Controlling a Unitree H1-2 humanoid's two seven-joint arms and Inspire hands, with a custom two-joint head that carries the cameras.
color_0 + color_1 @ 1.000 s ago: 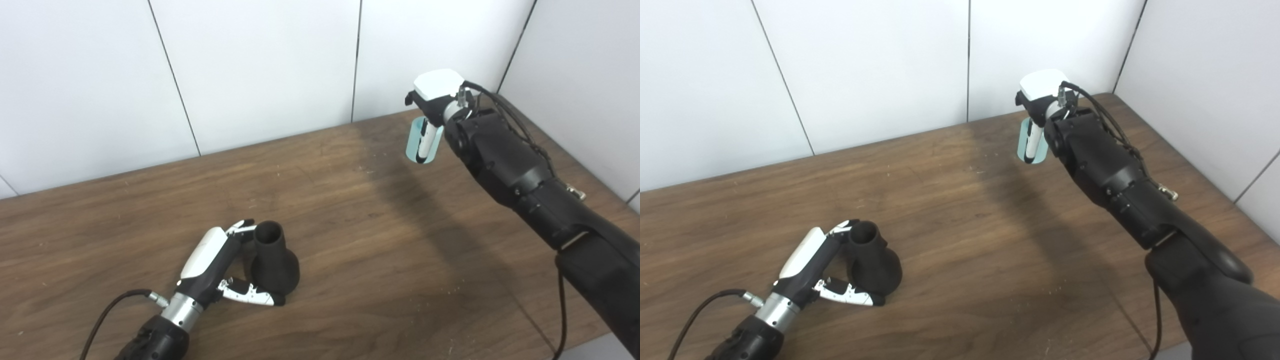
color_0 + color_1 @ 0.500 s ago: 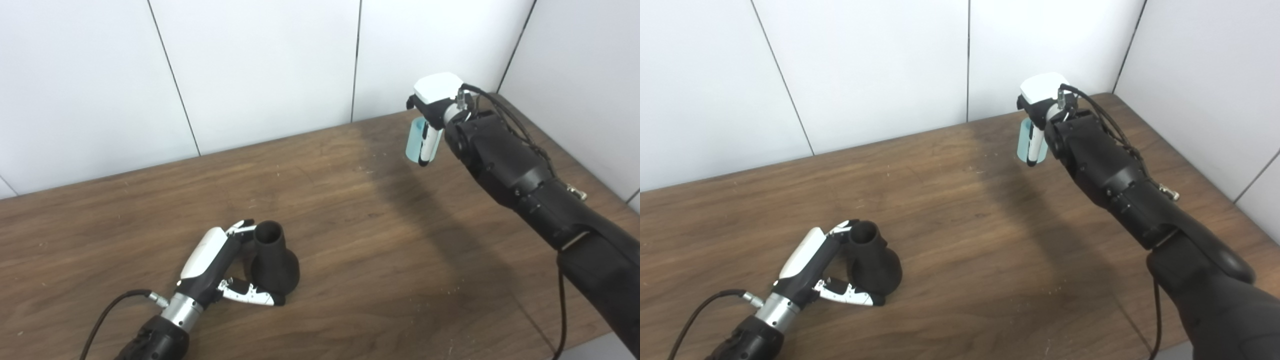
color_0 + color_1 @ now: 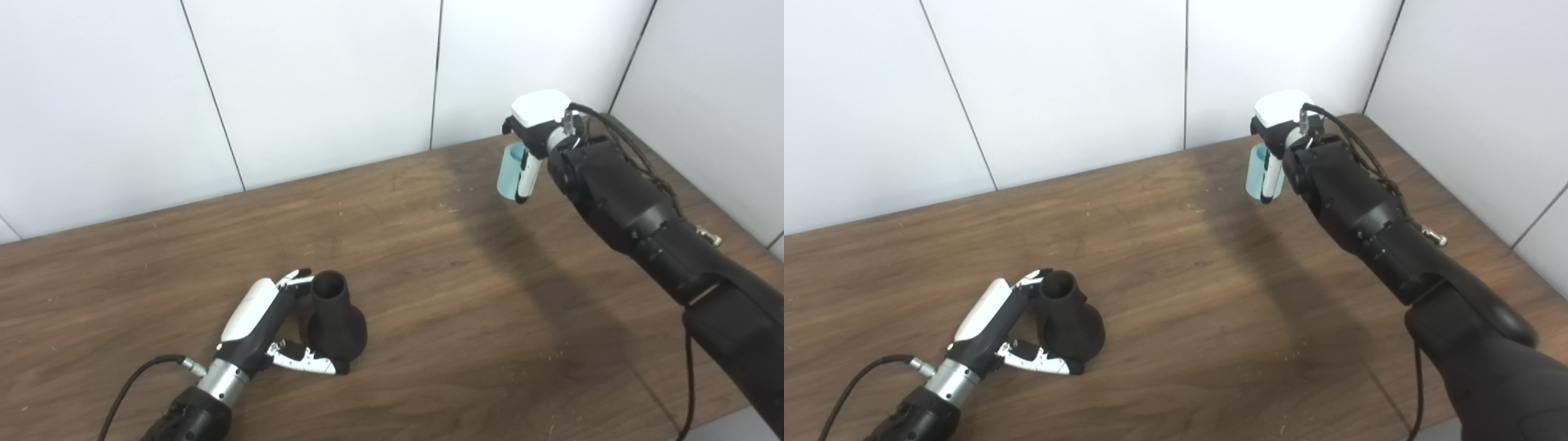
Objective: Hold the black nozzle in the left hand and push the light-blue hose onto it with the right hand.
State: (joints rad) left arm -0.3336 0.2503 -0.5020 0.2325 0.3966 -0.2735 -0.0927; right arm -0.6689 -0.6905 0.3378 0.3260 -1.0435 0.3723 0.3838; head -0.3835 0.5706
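Note:
The black nozzle (image 3: 335,318) stands on its wide base at the front left of the wooden table (image 3: 441,288), narrow open neck pointing up. My left hand (image 3: 263,324) wraps it from the left, fingers against the neck and thumb along the front of the base. At the far right, near the back wall, my right hand (image 3: 539,122) hangs above the table, part open around the short light-blue hose (image 3: 508,174). The hose stands roughly upright on the table below the palm, partly covered by a white finger. Hose and nozzle are far apart.
White wall panels (image 3: 318,79) close off the back and right sides of the table. A black cable (image 3: 128,386) trails from my left wrist along the front edge. My dark right forearm (image 3: 637,214) crosses the table's right side.
My right hand has shifted slightly right, and the hose has hardly moved. The left hand and the nozzle have not moved.

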